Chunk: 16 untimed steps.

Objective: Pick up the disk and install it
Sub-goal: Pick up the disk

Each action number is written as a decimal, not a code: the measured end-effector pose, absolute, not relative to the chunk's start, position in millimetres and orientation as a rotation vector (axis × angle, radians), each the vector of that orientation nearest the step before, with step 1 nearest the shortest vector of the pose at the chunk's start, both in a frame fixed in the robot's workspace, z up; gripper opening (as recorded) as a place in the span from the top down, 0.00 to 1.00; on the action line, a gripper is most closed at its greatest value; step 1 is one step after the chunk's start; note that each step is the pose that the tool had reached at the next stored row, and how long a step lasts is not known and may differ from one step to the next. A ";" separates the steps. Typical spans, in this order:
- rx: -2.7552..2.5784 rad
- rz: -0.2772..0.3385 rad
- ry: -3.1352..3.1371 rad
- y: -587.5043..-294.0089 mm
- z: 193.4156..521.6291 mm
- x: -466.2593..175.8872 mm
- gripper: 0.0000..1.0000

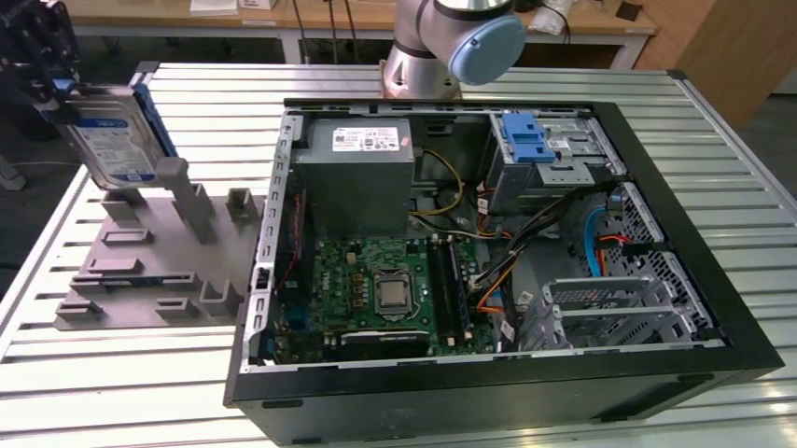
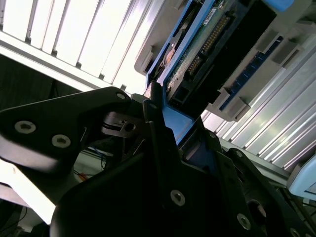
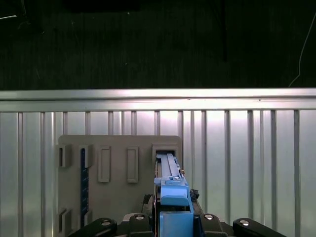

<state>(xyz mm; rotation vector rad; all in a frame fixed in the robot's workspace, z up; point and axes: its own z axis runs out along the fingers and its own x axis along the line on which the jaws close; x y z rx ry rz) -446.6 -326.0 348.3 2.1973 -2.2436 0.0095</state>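
ribbed aluminium table (image 1: pixel 125 392) carries the whole scene, with wooden worktops (image 1: pixel 312 19) behind it at twelve o'clock in the exterior view. on the table lie one open black computer case (image 1: pixel 498 401), from the centre out to three o'clock, and one grey slotted holder (image 1: pixel 137 280) at nine o'clock. inside the case sit one green motherboard (image 1: pixel 373 289), one grey power supply box (image 1: pixel 355 177) and, at one o'clock, one blue latch (image 1: pixel 525 140) atop the metal drive bay. one arm (image 1: pixel 454 47) rises at twelve o'clock. the one disk (image 1: pixel 115 140) stands on edge at ten o'clock over the holder, label in sight. the gripper (image 3: pixel 174 217) is clamped on the disk's blue carrier, one finger on each side. whether the disk's lower edge is clear of the holder's slot i cannot tell
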 end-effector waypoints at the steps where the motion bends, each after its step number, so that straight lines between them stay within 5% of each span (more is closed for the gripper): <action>1: 2.197 0.009 -2.244 -326.0 348.8 -446.6 0.64; 16: 2.197 0.010 -2.244 -326.0 356.5 -446.6 0.64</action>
